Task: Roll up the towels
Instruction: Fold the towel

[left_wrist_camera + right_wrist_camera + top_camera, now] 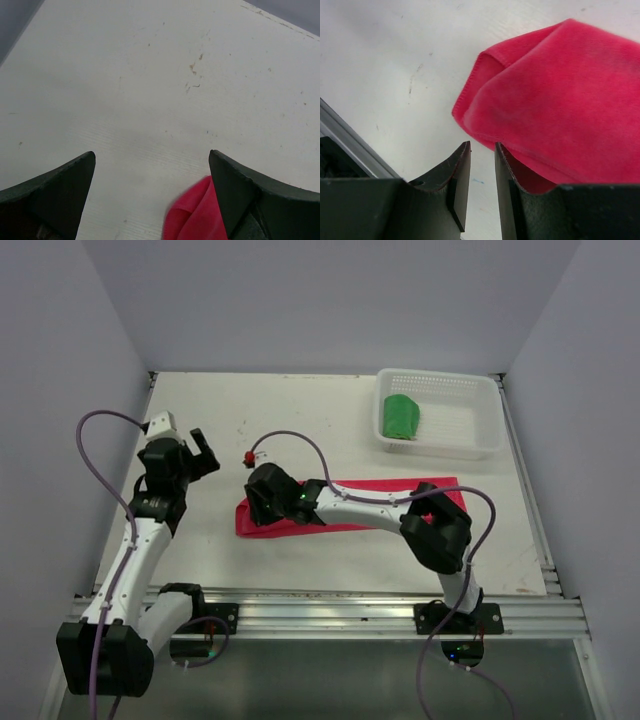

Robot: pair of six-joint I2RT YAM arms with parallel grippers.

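Observation:
The pink-red towel [250, 525] lies as a long flat strip across the middle of the table, partly hidden under my right arm. My right gripper [258, 512] is low over its left end. In the right wrist view the jaws [482, 144] stand a narrow gap apart with bare table between them, and the folded towel corner [560, 100] lies just past the right finger. My left gripper [200, 455] is wide open and empty above the table to the left; the towel's tip [192, 215] shows by its right finger. The green towel [401, 417] sits rolled in the basket.
The clear mesh basket [470, 390] stands at the back right corner. A metal rail [330, 605] runs along the near edge. Grey walls close in the table on three sides. A small red object [247, 457] hangs on the right arm's cable.

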